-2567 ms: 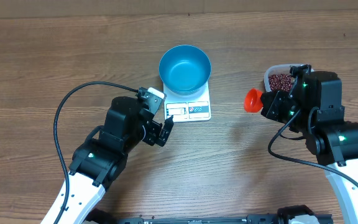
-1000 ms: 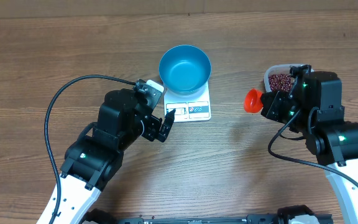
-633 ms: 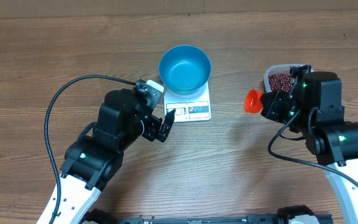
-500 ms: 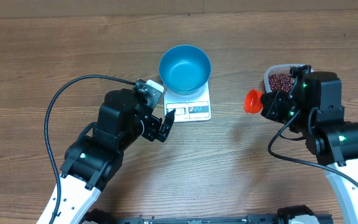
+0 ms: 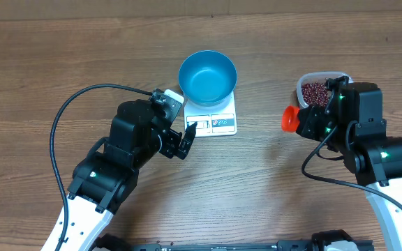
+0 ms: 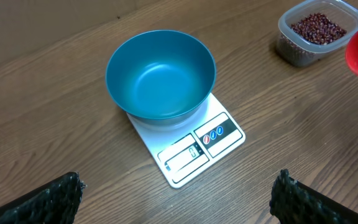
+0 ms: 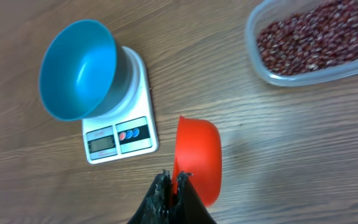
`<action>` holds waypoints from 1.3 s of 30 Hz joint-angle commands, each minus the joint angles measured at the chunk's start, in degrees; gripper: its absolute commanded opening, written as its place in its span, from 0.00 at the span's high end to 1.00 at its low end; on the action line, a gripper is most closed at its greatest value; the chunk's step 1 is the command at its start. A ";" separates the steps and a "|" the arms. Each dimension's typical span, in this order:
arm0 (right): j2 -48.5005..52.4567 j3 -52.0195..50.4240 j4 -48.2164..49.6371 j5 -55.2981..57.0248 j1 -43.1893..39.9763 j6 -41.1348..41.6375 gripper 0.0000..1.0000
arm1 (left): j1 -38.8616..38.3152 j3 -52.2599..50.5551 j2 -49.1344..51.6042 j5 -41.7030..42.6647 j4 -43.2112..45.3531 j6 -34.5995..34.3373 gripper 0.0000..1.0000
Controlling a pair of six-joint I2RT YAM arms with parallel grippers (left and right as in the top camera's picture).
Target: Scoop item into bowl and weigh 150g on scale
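One left end effector [image 6: 176, 205] is being held wide and empty, near the scale's [image 5: 218, 124] left corner. That flat white scale, its three round button marks unreadable, is being loaded by one round blue bowl [image 5: 208, 77]. One smooth orange-red scoop [image 7: 197, 158] is being clamped by the right end effector [image 7: 174, 180], beside one clear tub [image 6: 294, 56] at far right holding small maroon beans [image 6: 317, 26].

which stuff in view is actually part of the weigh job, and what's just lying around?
Job: beans in the clear tub; orange-red scoop in the shut right hand; blue bowl on the white scale; open left hand near the scale.
Lying about: only the black cables looping off both arms.
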 commanded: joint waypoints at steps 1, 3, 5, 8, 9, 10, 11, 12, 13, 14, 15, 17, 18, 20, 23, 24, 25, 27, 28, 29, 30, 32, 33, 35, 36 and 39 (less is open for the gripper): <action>0.61 1.38 0.39 3.08 -0.26 -4.31 0.96 | 0.09 1.25 -0.02 0.37 0.15 -0.57 0.01; 0.98 1.38 0.79 4.48 -0.31 -6.56 0.96 | 0.09 1.25 -0.02 0.37 0.00 -0.57 0.01; 1.20 1.38 1.75 6.82 -0.31 -8.96 0.96 | 0.09 1.25 -0.02 0.37 -0.02 -0.57 0.00; 1.44 1.36 3.89 12.92 -0.31 -10.64 0.96 | 0.09 1.25 -0.02 0.37 -0.02 -0.57 0.00; 1.51 1.36 4.42 15.06 -0.31 -10.64 0.96 | 0.09 1.25 -0.02 0.37 -0.02 -0.57 0.00; 1.53 1.36 4.85 16.65 -0.31 -10.67 0.96 | 0.09 1.25 -0.02 0.37 -0.02 -0.57 0.01; 1.66 1.36 5.25 18.08 -0.31 -10.91 0.96 | 0.09 1.25 -0.02 0.37 -0.02 -0.57 0.00; 1.79 1.36 5.62 18.56 -0.31 -11.85 0.96 | 0.07 1.25 -0.02 0.37 -0.02 -0.57 0.00; 2.08 1.33 5.99 18.75 -0.31 -12.87 0.96 | 0.09 1.25 -0.02 0.37 -0.02 -0.57 0.00; 2.47 1.33 6.47 18.75 -0.31 -13.68 0.96 | 0.09 1.25 -0.02 0.37 -0.02 -0.57 0.00; 3.06 1.31 6.95 18.78 -0.33 -14.19 0.96 | 0.09 1.25 -0.02 0.37 -0.02 -0.57 0.00; 4.46 1.31 7.93 18.97 -0.33 -14.69 0.96 | 0.09 1.25 -0.02 0.37 -0.02 -0.57 0.01; 5.42 1.31 8.59 19.21 -0.33 -14.71 0.96 | 0.09 1.25 -0.02 0.37 -0.02 -0.57 0.00; 7.37 1.31 9.84 20.11 -0.35 -14.67 0.96 | 0.09 1.25 -0.02 0.37 -0.02 -0.57 0.00; 10.21 1.31 11.89 20.00 -1.46 -14.60 0.96 | 0.09 1.25 -0.02 0.37 -0.02 -0.57 0.00; 10.99 1.33 12.37 20.00 -2.19 -14.43 0.96 | 0.07 1.25 -0.02 0.39 -0.02 -0.57 0.01; 11.54 1.38 12.57 19.69 -2.99 -14.34 0.96 | 0.09 1.25 -0.02 0.37 -0.02 -0.57 0.00; 12.68 2.14 12.37 17.27 -6.12 -14.49 0.96 | 0.09 1.25 -0.02 0.37 -0.02 -0.57 0.01; 13.09 2.80 12.04 15.21 -8.13 -14.53 0.96 | 0.09 1.25 -0.02 0.37 -0.02 -0.57 0.00; 13.35 3.37 11.85 12.87 -9.97 -14.80 0.96 | 0.09 1.25 -0.02 0.37 -0.02 -0.57 0.00; 13.57 4.00 11.85 9.66 -12.31 -15.28 0.96 | 0.09 1.25 -0.02 0.37 -0.02 -0.57 0.01; 13.86 5.01 12.52 0.31 -17.75 -17.79 0.96 | 0.09 1.25 -0.02 0.37 -0.02 -0.57 0.00; 13.97 5.16 12.92 -3.17 -19.85 -18.45 0.96 | 0.09 1.25 -0.02 0.37 -0.02 -0.57 0.01; 14.29 5.18 13.27 -8.83 -23.37 -19.78 0.96 | 0.09 1.25 -0.02 0.37 -0.02 -0.57 0.00; 14.67 5.18 13.33 -11.30 -25.05 -20.76 0.96 | 0.09 1.25 -0.02 0.37 -0.02 -0.57 0.01; 16.72 5.22 13.38 -15.30 -28.39 -23.71 0.96 | 0.09 1.25 -0.02 0.37 -0.02 -0.57 0.00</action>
